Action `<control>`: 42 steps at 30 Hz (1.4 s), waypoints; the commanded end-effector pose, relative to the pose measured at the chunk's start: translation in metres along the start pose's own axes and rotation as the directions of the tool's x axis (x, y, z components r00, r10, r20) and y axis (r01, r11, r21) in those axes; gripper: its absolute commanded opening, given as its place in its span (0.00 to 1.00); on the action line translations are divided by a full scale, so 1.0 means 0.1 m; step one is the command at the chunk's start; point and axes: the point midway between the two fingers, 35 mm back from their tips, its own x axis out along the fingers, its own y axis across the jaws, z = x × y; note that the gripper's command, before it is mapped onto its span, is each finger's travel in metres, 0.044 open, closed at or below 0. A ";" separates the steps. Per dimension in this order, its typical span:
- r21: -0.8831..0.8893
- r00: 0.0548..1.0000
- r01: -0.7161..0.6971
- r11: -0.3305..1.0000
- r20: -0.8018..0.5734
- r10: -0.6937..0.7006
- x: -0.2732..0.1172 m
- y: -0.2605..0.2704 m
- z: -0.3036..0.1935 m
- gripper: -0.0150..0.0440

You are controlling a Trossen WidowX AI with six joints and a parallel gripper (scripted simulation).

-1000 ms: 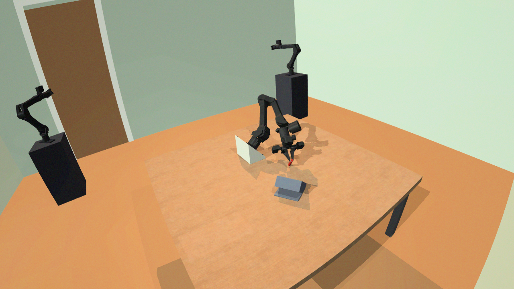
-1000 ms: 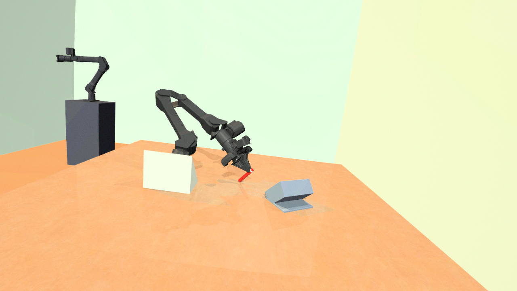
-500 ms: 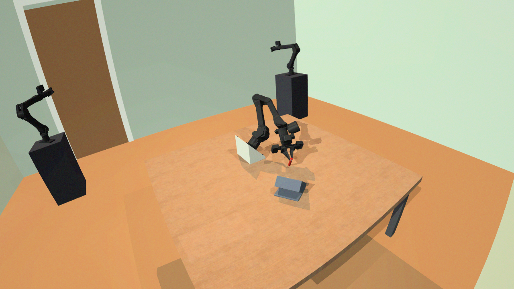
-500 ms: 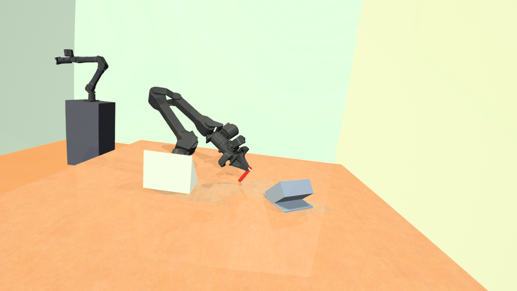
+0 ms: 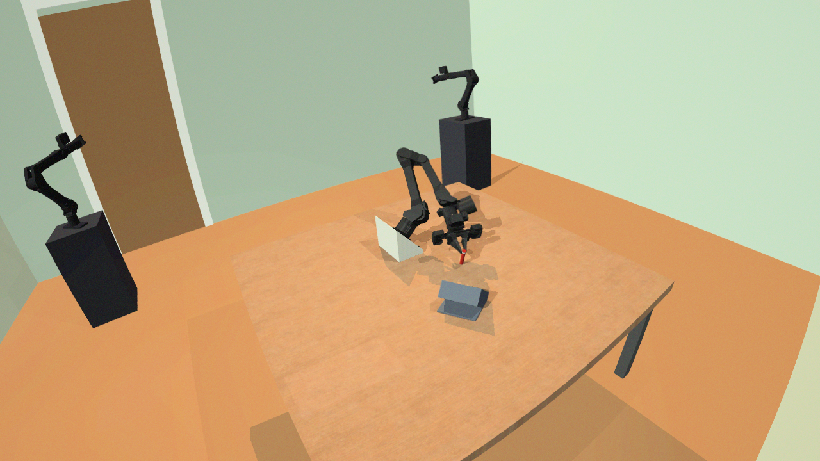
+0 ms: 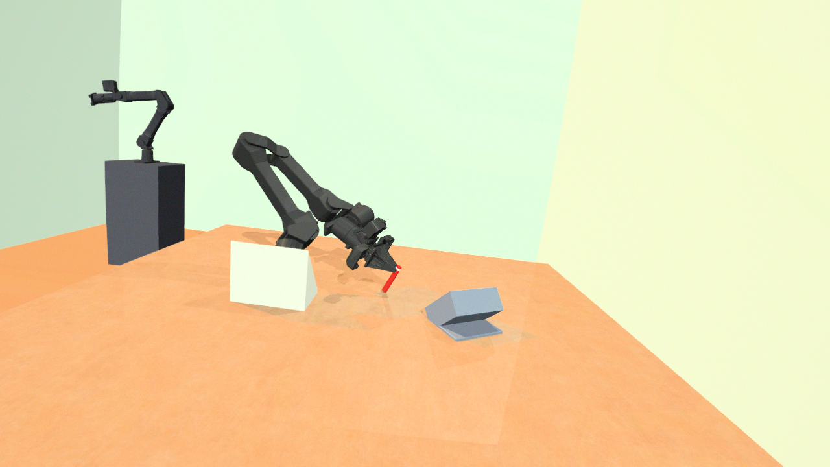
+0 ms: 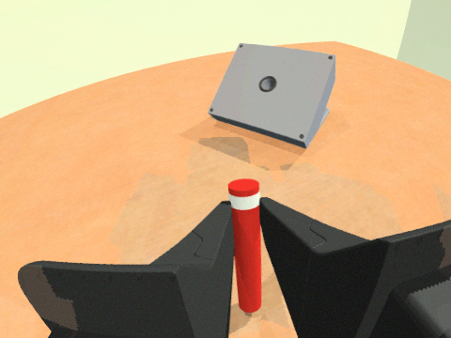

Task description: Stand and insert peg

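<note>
One peg (image 5: pixel 462 257) (image 6: pixel 390 281) (image 7: pixel 247 258), red, and it's leaning in the exterior view, banded end up, plain end down at or just above the table (image 5: pixel 366 355) (image 6: pixel 290 383) (image 7: pixel 70 141); whether it touches, I can't tell! One white band (image 7: pixel 244 202) rings it near the top. And the gripper (image 5: pixel 462 252) (image 6: pixel 397 268) (image 7: pixel 244 208) has it: two fingers, one on each side, pinching the peg close under that band (a snug grip, folks!).

Out in front, well apart from the peg, stands one panel (image 5: pixel 462 292) (image 6: pixel 476 301) (image 7: pixel 291 103), grey and sloped, its face turned toward the gripper. One hole (image 7: pixel 268 84) in that face, four dark dots at its corners, and the peg is outside it!

Behind the gripper, one black arm (image 5: pixel 410 183) (image 6: pixel 272 189) folds high and reaches down, with one white wedge (image 5: pixel 389 241) (image 6: pixel 268 275) beside its base. Farther out, off the table, two more arms in the top view: one by the door (image 5: pixel 109 120), on a dark stand (image 5: pixel 91 269), the other near the room's corner, on a second stand (image 5: pixel 464 152) (image 6: pixel 132 211).
</note>
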 end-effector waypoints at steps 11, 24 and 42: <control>0.005 0.993 -0.001 1.000 0.117 0.000 -0.08 -0.01 -0.05 0.34; 0.006 0.974 0.000 1.000 0.227 -0.002 -0.15 -0.02 -0.11 0.34; 0.002 0.966 0.003 1.000 0.257 -0.003 -0.16 -0.03 -0.17 0.34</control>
